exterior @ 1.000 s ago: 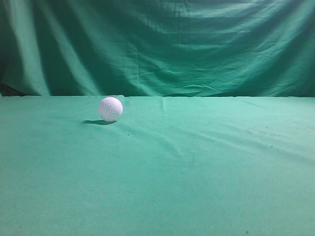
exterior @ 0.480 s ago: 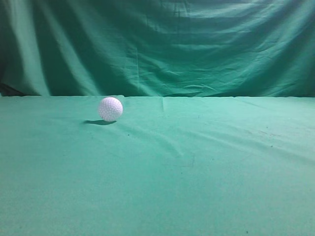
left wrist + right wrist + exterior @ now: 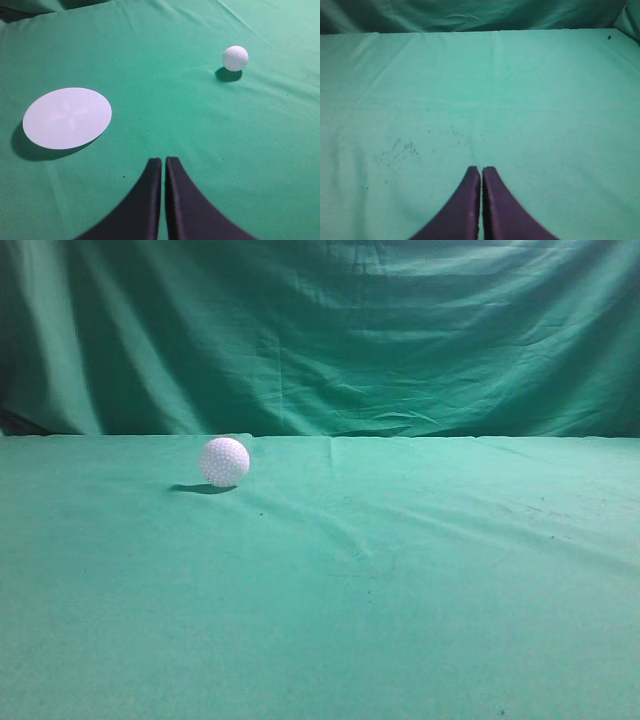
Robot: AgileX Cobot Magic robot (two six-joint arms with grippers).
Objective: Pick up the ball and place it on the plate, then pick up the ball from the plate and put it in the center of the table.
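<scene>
The small white dimpled ball (image 3: 224, 461) rests on the green cloth table (image 3: 400, 590), left of middle near the far edge. It also shows in the left wrist view (image 3: 235, 58), up and to the right of my left gripper (image 3: 163, 160), well apart from it. A flat white round plate (image 3: 67, 118) lies on the cloth to the left of that gripper. My left gripper is shut and empty. My right gripper (image 3: 481, 169) is shut and empty over bare cloth. Neither gripper nor the plate shows in the exterior view.
A darker green backdrop cloth (image 3: 320, 330) hangs behind the table's far edge. The table cloth has shallow wrinkles and small dark specks (image 3: 400, 150) in the right wrist view.
</scene>
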